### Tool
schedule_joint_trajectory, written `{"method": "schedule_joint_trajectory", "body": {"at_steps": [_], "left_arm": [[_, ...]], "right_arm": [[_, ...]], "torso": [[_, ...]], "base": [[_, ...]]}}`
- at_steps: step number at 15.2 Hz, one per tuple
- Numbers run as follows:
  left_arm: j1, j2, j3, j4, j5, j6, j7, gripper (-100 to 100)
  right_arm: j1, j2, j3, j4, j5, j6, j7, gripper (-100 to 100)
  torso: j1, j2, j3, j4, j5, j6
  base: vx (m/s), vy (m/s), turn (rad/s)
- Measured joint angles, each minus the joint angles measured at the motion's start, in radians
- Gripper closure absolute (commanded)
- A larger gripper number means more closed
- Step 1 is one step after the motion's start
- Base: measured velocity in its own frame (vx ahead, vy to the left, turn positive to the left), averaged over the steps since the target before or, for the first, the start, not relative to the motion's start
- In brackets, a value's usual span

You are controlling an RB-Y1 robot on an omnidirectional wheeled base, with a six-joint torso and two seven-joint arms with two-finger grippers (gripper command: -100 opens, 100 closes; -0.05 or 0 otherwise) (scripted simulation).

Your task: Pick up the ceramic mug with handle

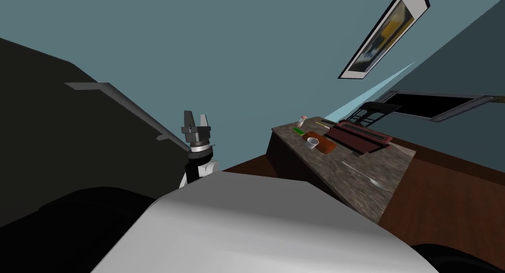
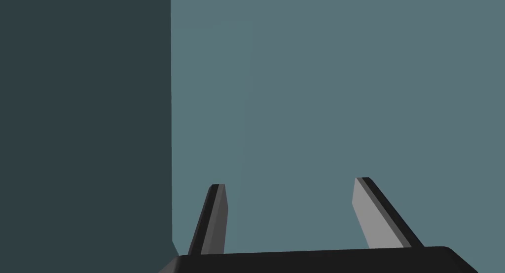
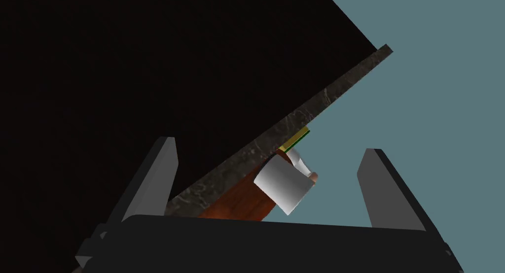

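Resting on brown board (image 3: pixel 236 206), white mug (image 3: pixel 283 186) ahead of spread right pincer (image 3: pixel 271 148), apart.

Noted counter (image 1: pixel 356 177) of mottled dark stone; board (image 1: pixel 326 146) of grained red-brown wood; mug (image 1: pixel 311 143) smooth, matt, white.

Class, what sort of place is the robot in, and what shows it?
Probably a home kitchen: a stone-patterned counter, a white mug on a brown board, a framed picture on the wall.

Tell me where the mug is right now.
In the head view the white mug sits to my right on a reddish-brown board on the stone counter, near a green item.
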Motion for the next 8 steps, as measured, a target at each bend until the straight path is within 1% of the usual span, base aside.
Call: {"method": "schedule_joint_trajectory", "body": {"at_steps": [1, 2, 3, 4, 5, 6, 7, 8], "left_arm": [[0.000, 0.000, 0.000, 0.000, 0.000, 0.000, 0.000, 0], [0.000, 0.000, 0.000, 0.000, 0.000, 0.000, 0.000, 0], [0.000, 0.000, 0.000, 0.000, 0.000, 0.000, 0.000, 0], [0.000, 0.000, 0.000, 0.000, 0.000, 0.000, 0.000, 0], [0.000, 0.000, 0.000, 0.000, 0.000, 0.000, 0.000, 0], [0.000, 0.000, 0.000, 0.000, 0.000, 0.000, 0.000, 0], [0.000, 0.000, 0.000, 0.000, 0.000, 0.000, 0.000, 0], [0.000, 0.000, 0.000, 0.000, 0.000, 0.000, 0.000, 0]], "right_arm": [[0.018, -0.029, 0.000, 0.018, -0.001, 0.012, -0.005, -100], [0.048, -0.050, 0.000, 0.028, 0.002, 0.019, -0.005, -100], [0.063, -0.062, 0.002, 0.028, 0.005, 0.027, -0.001, -100], [0.080, -0.086, 0.004, 0.057, 0.004, 0.023, -0.002, -100], [0.087, -0.113, 0.006, 0.086, 0.004, 0.021, -0.006, -100], [0.105, -0.140, 0.009, 0.104, 0.004, 0.033, -0.009, -100], [0.128, -0.159, 0.011, 0.117, 0.007, 0.043, -0.006, -100], [0.139, -0.173, 0.013, 0.128, 0.008, 0.048, -0.003, -100]], "torso": [[0.002, -0.001, 0.000, 0.000, 0.000, 0.000], [0.003, -0.001, 0.000, 0.000, 0.001, 0.000], [0.002, -0.001, 0.000, 0.000, 0.001, 0.000], [0.001, -0.001, -0.001, 0.000, 0.000, 0.000], [0.001, -0.002, -0.001, 0.000, 0.000, 0.000], [0.002, -0.002, -0.001, -0.001, 0.000, 0.000], [0.002, -0.003, -0.002, -0.001, 0.001, 0.000], [0.001, -0.002, -0.001, -0.001, 0.000, 0.000]], "base": [[0.039, 0.152, 0.162], [0.033, 0.096, 0.022], [0.052, 0.097, 0.111], [0.051, 0.107, 0.152], [0.066, 0.135, 0.208], [0.073, 0.129, 0.180], [0.047, 0.083, 0.064], [0.054, 0.095, 0.191]]}}
